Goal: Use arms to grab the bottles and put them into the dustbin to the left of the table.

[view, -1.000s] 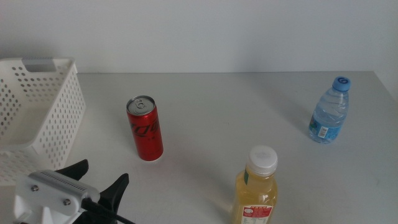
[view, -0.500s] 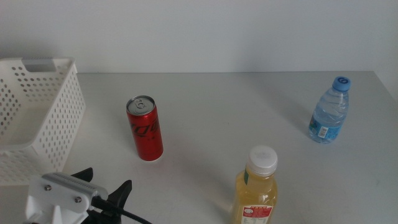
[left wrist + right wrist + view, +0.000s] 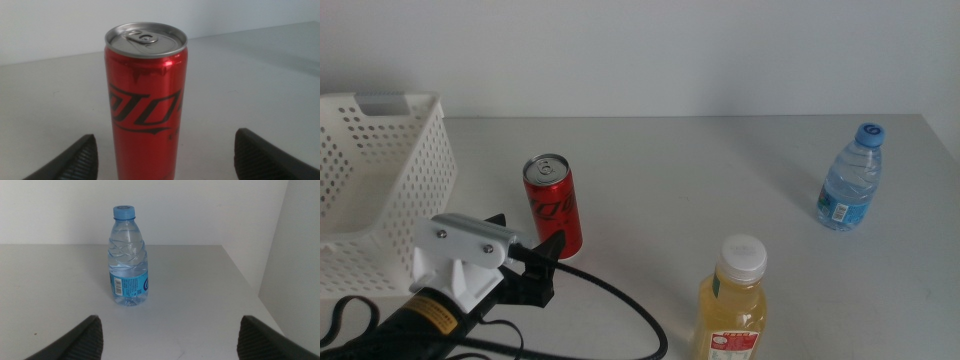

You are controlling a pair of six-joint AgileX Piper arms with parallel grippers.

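Note:
A slim red soda can [image 3: 553,207] stands upright left of the table's middle. My left gripper [image 3: 525,243] is just in front of it, open, its dark fingertips [image 3: 548,247] close to the can's lower part. The left wrist view has the can [image 3: 146,100] close up between the spread jaws, untouched. A yellow-juice bottle [image 3: 732,307] with a white cap stands at the front. The clear water bottle [image 3: 849,181] with a blue cap stands at the right; the right wrist view faces it [image 3: 128,257] from a distance, jaws spread wide. The white dustbin [image 3: 375,190] sits at the left.
The grey table [image 3: 700,180] ends at a straight back edge below a white wall. A black cable [image 3: 620,310] trails from the left arm across the front. In the right wrist view the table's edge [image 3: 245,282] drops off beyond the water bottle.
My left gripper has moved forward and to the right, from the front left corner up to the red can. Can, bottles and dustbin have not moved.

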